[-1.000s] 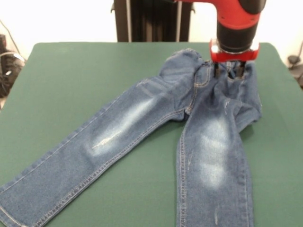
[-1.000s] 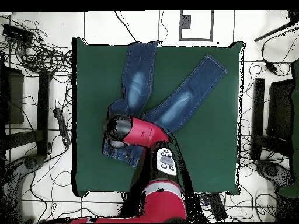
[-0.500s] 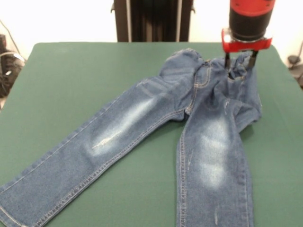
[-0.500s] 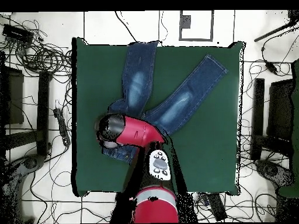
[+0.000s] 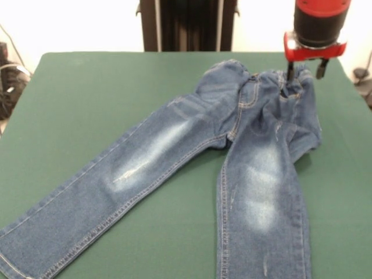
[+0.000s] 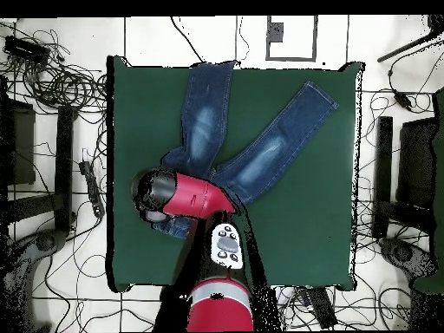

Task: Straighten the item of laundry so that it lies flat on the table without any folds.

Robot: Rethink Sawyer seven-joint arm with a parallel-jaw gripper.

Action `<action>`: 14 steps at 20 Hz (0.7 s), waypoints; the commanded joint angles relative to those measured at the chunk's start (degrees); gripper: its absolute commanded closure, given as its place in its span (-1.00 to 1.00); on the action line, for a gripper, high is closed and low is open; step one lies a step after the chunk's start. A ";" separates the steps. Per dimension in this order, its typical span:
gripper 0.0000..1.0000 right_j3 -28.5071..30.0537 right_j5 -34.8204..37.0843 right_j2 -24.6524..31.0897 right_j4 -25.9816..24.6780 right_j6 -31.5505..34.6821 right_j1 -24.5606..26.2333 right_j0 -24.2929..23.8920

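Note:
The small blue denim jeans (image 5: 232,145) lie on the dark green table (image 5: 87,99), with the legs spread apart toward the near edge. The waistband is bunched at the far right, and a fold runs along the right hip. My gripper (image 5: 305,71) hangs just above the waistband's right end, open and empty. One finger (image 5: 289,73) is close over the denim. In the overhead view the jeans (image 6: 234,147) form a V, and the red wrist (image 6: 156,192) hides the gripper and part of the waist.
The table's right edge (image 5: 354,116) is close to the gripper and the bunched waist. The black pedestal (image 5: 186,23) stands behind the far edge. Cables and stands (image 6: 61,87) surround the table (image 6: 312,225) on the floor.
The gripper has risen off the waistband and moved toward the table's right edge in the front view, staying open. The jeans have hardly moved.

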 commanded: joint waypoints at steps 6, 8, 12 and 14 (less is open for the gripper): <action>-1.00 0.86 -2.27 4.97 3.33 14.80 7.12 2.25; -1.00 0.63 -3.10 4.89 3.25 14.75 7.93 2.31; -1.00 -0.47 -4.16 5.21 2.95 13.60 9.55 1.74; -1.00 -1.01 -4.99 5.78 2.92 12.78 10.55 1.36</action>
